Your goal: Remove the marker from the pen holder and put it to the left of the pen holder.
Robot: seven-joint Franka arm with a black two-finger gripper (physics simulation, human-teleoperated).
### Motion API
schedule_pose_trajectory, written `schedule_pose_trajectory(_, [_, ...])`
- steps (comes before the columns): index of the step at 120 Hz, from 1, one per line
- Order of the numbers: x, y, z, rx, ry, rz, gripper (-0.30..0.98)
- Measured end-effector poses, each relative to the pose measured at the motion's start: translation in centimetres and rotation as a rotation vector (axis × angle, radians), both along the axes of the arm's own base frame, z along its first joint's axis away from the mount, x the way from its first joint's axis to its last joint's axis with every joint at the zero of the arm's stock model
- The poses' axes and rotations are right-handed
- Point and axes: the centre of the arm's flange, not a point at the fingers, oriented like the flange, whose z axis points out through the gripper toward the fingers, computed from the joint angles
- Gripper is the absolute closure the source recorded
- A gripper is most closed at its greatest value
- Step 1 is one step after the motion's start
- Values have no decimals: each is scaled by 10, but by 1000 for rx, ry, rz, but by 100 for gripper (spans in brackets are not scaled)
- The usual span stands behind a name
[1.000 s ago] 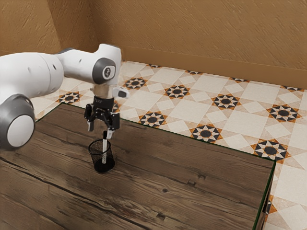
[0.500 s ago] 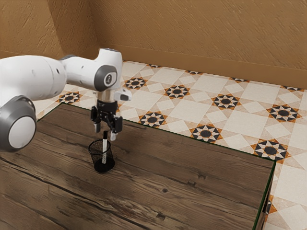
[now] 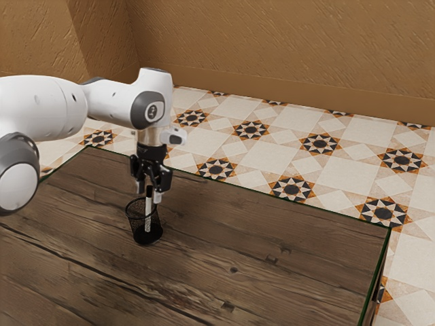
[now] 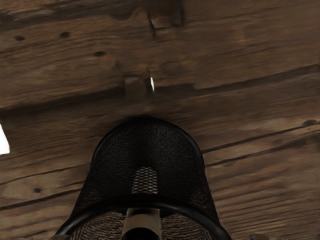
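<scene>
My gripper [image 3: 149, 194] points down just over the pen holder, fingers apart, with the marker's dark top between them. The black mesh pen holder [image 3: 155, 225] stands upright on the wooden table. Inside it the marker [image 3: 147, 221] stands nearly upright, its white body visible through the mesh and its black end above the rim. In the wrist view, the pen holder [image 4: 150, 135] lies under the hand, and the marker [image 4: 142, 218] shows at its mouth, dark end toward the camera.
The brown wooden table [image 3: 251, 272] extends around the holder, with its far edge behind the gripper. Beyond lie the patterned tile floor [image 3: 258, 153] and a tan wall [image 3: 285, 54].
My hand has moved toward the exterior view's right and then down to the marker's top. The fingers appear closer together than before. The pen holder and marker have stayed put.
</scene>
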Motion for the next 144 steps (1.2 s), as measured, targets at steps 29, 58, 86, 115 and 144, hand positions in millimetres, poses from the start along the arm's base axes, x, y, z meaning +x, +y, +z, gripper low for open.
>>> schedule_pose_trajectory(29, [0,8,1,7,-3,14,43])
schedule_pose_trajectory(58, [3,8,1,5,-18,17,54])
schedule_pose_trajectory(86, [5,6,1,-5,-36,24,66])
schedule_pose_trajectory(115, [4,21,36,17,-73,35,75])
schedule_pose_trajectory(144, [3,43,141,67,-138,50,77])
